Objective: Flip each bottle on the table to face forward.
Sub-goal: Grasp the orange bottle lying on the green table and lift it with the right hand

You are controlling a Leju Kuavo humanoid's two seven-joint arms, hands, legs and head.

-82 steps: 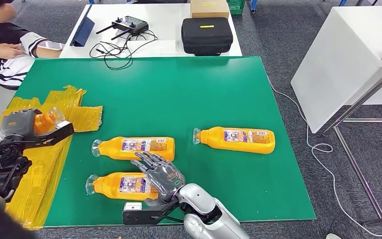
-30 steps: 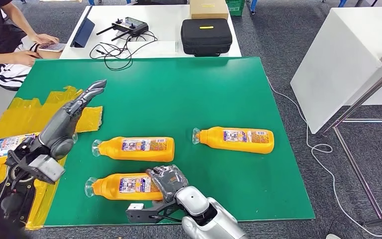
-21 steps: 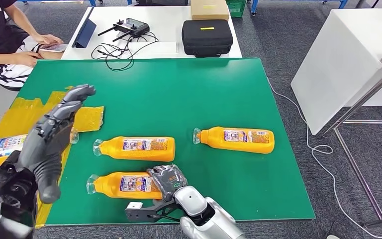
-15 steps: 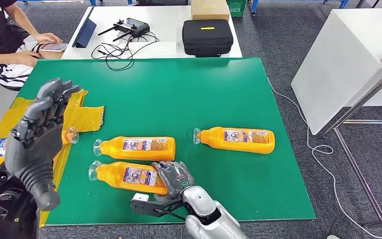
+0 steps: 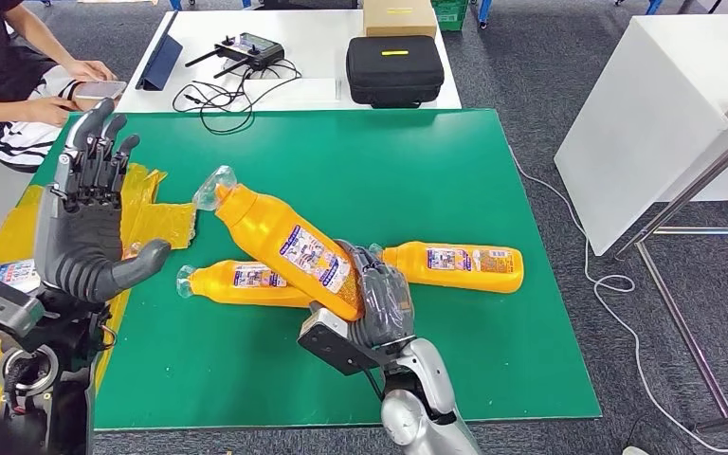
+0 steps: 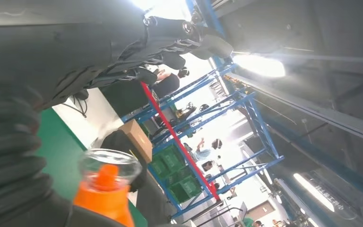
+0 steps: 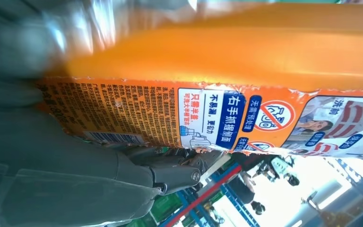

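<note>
Now our right hand [image 5: 379, 308] grips a bottle [image 5: 289, 242] by its base at frame center, tilted, cap pointing upper left, raised off the green table [image 5: 436, 171]. Our left hand [image 5: 85, 223] is raised at left, fingers spread, holding nothing. Two bottles [image 5: 246, 282] [image 5: 455, 266] lie flat mid-frame.

From the head view you look forward and down over the whole desk [image 5: 455, 190], with both arms rising from the lower edge. Your left wrist view sits close behind the left hand [image 6: 38, 61] and faces up toward ceiling lights and blue racks [image 6: 208, 118], turned on its side. Your right wrist view is pressed very near the bottle [image 7: 227, 56], its label sideways. All three views share that bottle; its cap also appears in the left wrist view.
</note>
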